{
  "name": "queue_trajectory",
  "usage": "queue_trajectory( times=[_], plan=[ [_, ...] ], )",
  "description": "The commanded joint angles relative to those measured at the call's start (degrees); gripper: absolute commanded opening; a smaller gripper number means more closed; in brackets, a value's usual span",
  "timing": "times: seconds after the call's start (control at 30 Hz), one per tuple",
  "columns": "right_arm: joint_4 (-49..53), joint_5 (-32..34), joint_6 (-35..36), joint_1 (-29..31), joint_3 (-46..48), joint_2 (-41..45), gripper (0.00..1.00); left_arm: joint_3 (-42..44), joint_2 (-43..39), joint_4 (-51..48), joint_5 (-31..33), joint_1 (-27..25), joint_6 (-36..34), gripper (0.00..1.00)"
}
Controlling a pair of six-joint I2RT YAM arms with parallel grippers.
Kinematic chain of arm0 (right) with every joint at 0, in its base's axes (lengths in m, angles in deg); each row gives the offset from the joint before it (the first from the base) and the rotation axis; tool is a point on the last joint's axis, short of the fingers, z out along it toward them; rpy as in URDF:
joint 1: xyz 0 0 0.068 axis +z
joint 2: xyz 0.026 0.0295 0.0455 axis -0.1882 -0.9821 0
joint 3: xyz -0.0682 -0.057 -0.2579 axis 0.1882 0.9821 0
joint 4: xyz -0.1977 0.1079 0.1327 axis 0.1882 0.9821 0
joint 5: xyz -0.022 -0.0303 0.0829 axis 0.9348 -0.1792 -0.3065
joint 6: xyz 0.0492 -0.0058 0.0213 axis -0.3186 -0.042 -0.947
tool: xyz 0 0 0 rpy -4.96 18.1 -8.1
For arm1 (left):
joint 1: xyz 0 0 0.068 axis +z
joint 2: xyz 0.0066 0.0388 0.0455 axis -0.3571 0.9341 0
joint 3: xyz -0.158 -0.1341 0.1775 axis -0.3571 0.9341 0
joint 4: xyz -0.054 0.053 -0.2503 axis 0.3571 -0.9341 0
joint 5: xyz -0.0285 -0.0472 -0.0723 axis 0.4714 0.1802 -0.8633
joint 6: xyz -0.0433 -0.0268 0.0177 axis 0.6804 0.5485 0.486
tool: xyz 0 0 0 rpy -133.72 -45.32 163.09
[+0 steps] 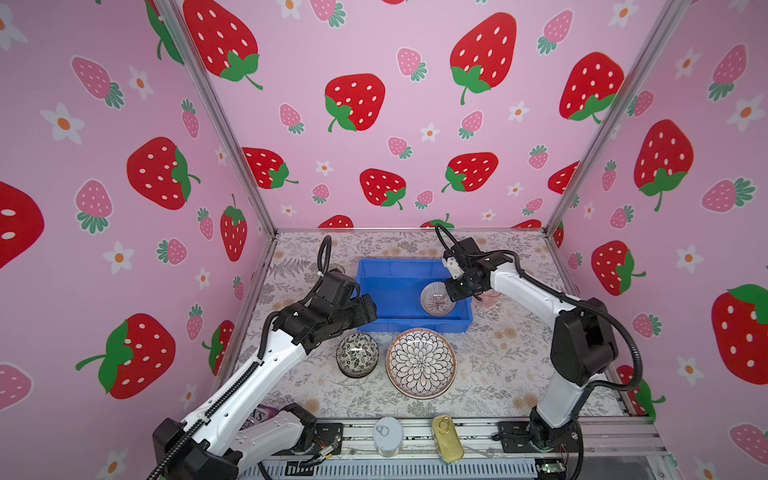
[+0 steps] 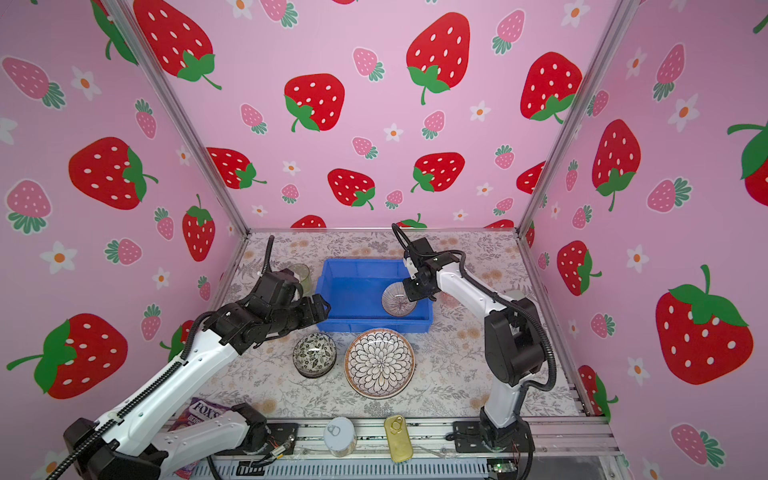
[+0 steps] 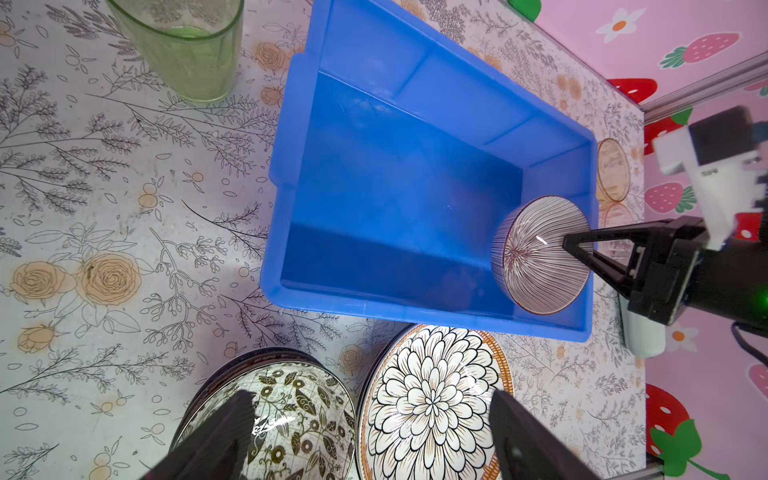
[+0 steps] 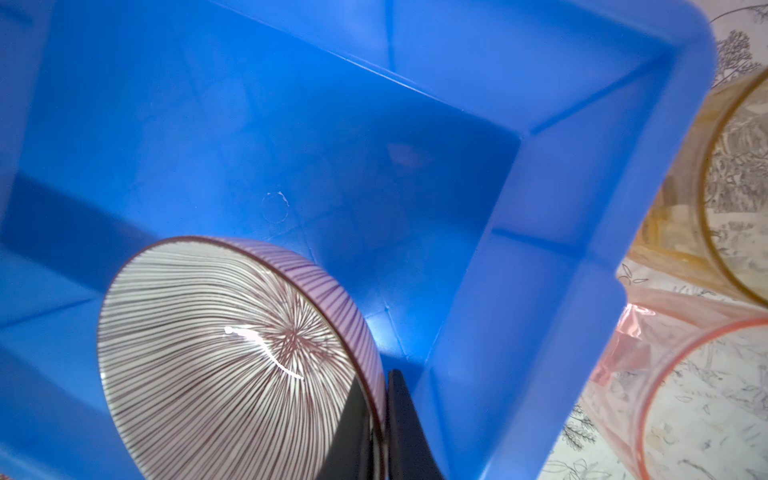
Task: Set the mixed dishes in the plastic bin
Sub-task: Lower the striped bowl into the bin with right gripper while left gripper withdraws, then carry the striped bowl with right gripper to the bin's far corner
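Two bowls are showing: purple-striped bowl (image 1: 435,300) and black-floral bowl (image 1: 356,354). One petal plate (image 1: 421,363) is lying near. Three tumblers are standing far: green tumbler (image 3: 187,50) left, amber tumbler (image 4: 681,187) and pink tumbler (image 4: 665,328) right. Also showing: one blue bin (image 1: 415,326), one silver tin (image 1: 387,436), one gold tin (image 1: 446,439), one candy bag (image 2: 201,415).

The bin (image 3: 374,199) is smooth, slightly glossy plastic; the striped bowl (image 4: 216,353) is glazed, shiny ceramic; the green tumbler (image 3: 187,50) is translucent.

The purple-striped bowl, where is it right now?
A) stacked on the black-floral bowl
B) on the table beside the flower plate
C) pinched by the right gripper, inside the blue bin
C: the right gripper is shut on the rim of the purple-striped bowl, which sits tilted within the blue bin.
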Motion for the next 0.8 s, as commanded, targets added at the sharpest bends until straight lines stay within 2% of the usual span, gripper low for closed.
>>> queue_trajectory(
  times=[0.0, 0.5, 0.77],
  plan=[
    [-1.24, -0.35, 0.71, -0.39, -0.60, -0.20, 0.00, 0.86, -1.13, -0.37, -0.35, 0.73, -0.21, 0.91],
    [-9.68, -5.67, -10.78, -0.55, 0.32, 0.75, 0.00, 1.96, -1.50, 0.13, -1.15, 1.57, -0.21, 0.91],
    [-11.67, -5.63, -17.03, 3.30, -4.24, -3.21, 0.00, 2.21, -2.52, -0.19, -0.33, 2.32, 1.43, 0.94]
  ],
)
